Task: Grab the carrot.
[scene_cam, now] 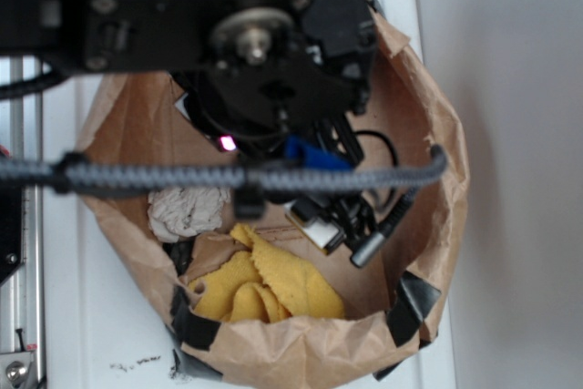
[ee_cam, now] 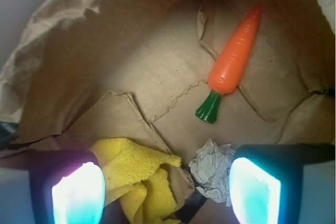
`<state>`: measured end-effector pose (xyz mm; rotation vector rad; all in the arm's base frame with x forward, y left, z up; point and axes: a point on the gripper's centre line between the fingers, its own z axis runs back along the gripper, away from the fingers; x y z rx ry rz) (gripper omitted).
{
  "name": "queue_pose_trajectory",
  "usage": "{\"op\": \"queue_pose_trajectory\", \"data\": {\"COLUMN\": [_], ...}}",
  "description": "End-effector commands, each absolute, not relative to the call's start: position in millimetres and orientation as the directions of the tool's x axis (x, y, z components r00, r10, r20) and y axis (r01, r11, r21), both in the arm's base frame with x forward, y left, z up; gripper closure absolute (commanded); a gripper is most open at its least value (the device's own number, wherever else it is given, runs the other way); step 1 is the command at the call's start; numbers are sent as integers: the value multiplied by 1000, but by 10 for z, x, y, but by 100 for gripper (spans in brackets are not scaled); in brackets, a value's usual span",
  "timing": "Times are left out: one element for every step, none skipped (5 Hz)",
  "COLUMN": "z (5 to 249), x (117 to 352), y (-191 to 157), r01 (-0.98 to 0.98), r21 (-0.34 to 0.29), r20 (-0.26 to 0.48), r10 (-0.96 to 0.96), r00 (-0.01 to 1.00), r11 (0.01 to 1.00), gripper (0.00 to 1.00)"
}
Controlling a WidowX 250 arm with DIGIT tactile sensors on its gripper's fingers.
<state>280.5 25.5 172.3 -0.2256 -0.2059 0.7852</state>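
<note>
Claw point(ee_cam: 165, 192) spread wide, empty, inside the paper bag point(ee_cam: 63, 77). Carrot point(ee_cam: 235, 59) lies flat on the bag floor, well beyond the paper wad point(ee_cam: 212, 169), ahead and toward the right finger point(ee_cam: 254, 192). Long axis diagonal, green stem nearest the claw. Judgement: advance, rotate wrist across axis.

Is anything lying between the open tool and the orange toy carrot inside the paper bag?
Yes, the paper wad. The orange plastic carrot lies alone on the brown bag floor; the yellow cloth and crumpled paper wad sit nearer the tool, the wad in the path.
</note>
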Motion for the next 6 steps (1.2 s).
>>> {"op": "queue_pose_trajectory", "data": {"z": [1938, 1938, 1682, 1475, 1330, 1203], "x": [2822, 2822, 2863, 2907, 2951, 2976], "y": [385, 385, 436, 503, 618, 740], "r01": [-661, -661, -660, -650, -648, -669], "r21": [-313, -313, -322, -313, -303, -266], "r20": [156, 156, 202, 221, 250, 281], "r10": [723, 723, 730, 719, 715, 719], "r00": [673, 673, 653, 659, 653, 635], "r11": [682, 682, 679, 693, 699, 695], "gripper": [0, 0, 0, 0, 0, 0]}}
